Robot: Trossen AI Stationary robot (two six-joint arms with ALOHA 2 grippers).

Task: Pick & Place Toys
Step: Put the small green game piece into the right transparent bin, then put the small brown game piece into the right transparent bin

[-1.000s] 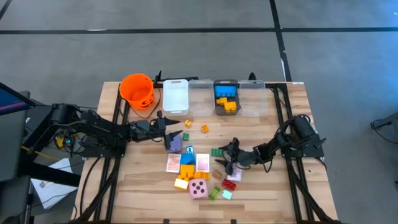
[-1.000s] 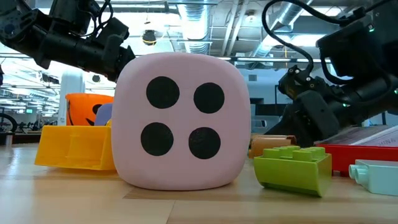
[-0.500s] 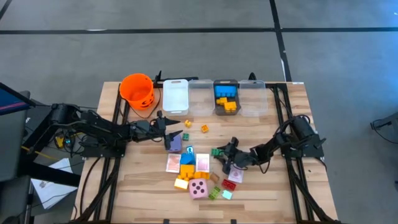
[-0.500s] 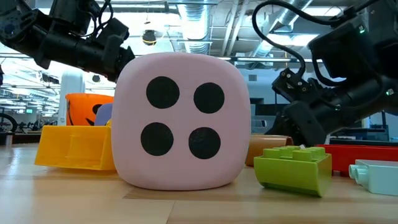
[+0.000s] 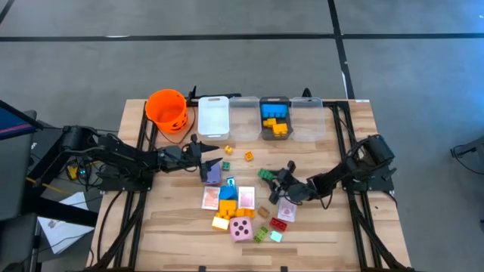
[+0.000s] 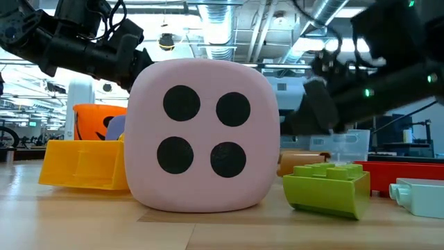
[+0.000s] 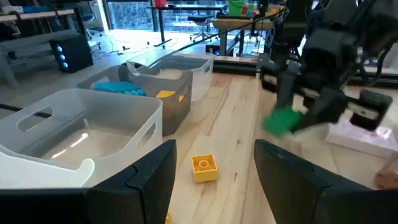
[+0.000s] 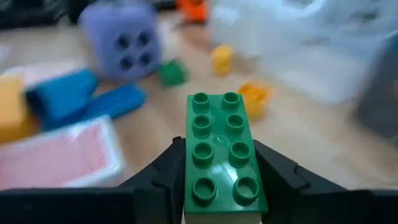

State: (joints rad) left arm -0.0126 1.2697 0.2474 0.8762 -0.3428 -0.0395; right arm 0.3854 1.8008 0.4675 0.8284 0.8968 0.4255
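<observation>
My right gripper [image 5: 274, 179] hangs over the middle of the table, shut on a green eight-stud brick [image 8: 221, 158]. The same brick [image 7: 283, 120] shows in the left wrist view. Below lie loose toys: blue [image 5: 228, 193], yellow [image 5: 220, 222] and red [image 5: 278, 224] bricks, pink-backed cards [image 5: 247, 196] and a pink dotted die [image 6: 201, 135]. My left gripper [image 5: 211, 154] waits open by the purple die [image 5: 213, 172], nothing between its fingers. A small yellow brick [image 7: 204, 168] lies on the table ahead of it. My right gripper pinches the green brick between its two fingers, one on each long side [image 8: 186, 180]. The fingers come from the table's right, slanting slightly down, and lie along the brick. The brick is lifted clear of the table, its studs up.
Along the far edge stand an orange bucket [image 5: 166, 108], a white bin [image 5: 214, 115] and two clear bins with a dark grey bin between them. The dark grey bin [image 5: 274, 132] holds blue and yellow bricks. A light green brick [image 6: 329, 184] lies near the front edge.
My right gripper has risen and gone a little toward the far edge. It has lifted the green brick off the table and clear of the other toys. My left arm has kept still.
</observation>
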